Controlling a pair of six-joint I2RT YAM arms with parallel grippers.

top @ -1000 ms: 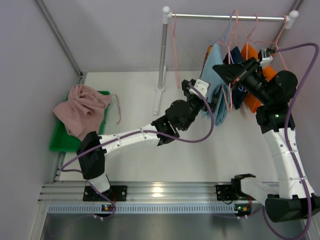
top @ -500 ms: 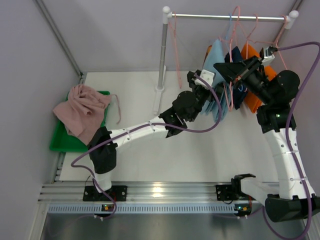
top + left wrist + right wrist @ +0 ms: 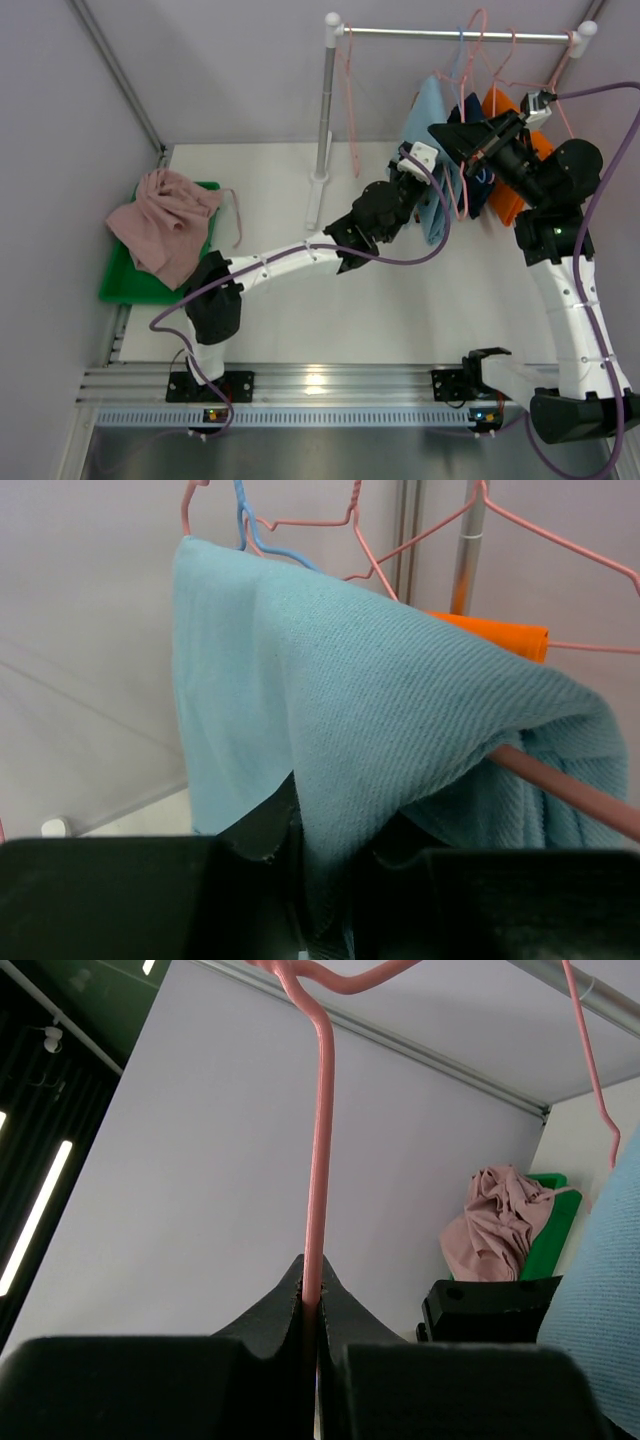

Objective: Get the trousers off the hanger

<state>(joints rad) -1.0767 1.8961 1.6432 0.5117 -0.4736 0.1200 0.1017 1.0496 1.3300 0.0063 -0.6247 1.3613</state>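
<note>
Surface (image 3: 300, 330) of white board lies before us, walled by plain grey panels at the left and far sides. A metal rail (image 3: 450, 34) crosses the far right, carried on an upright post (image 3: 325, 110).

At the left edge a green tray (image 3: 115, 285) holds the dusty pink trousers (image 3: 160, 225), crumpled in a loose heap that spills over the tray's left rim.

Right of the post, the left end effector (image 3: 325, 860) is drawn narrow, pinching a lower fold of the light blue trousers (image 3: 432, 150). We see these as soft twill cloth, folded over a pink hanger bar (image 3: 570, 790) below the rail. They hang lengthwise, their long axis running down from the hanger toward the surface, with the fold uppermost.

Just right of them, the right end effector (image 3: 312, 1295) is clamped tight on a pink hanger wire (image 3: 320, 1140). We cannot tell whether wire and bar belong to one hanger.

Further right hang the navy trousers (image 3: 478, 190), then the orange trousers (image 3: 505, 205), both draped the same downward way under the rail's right end.
</note>
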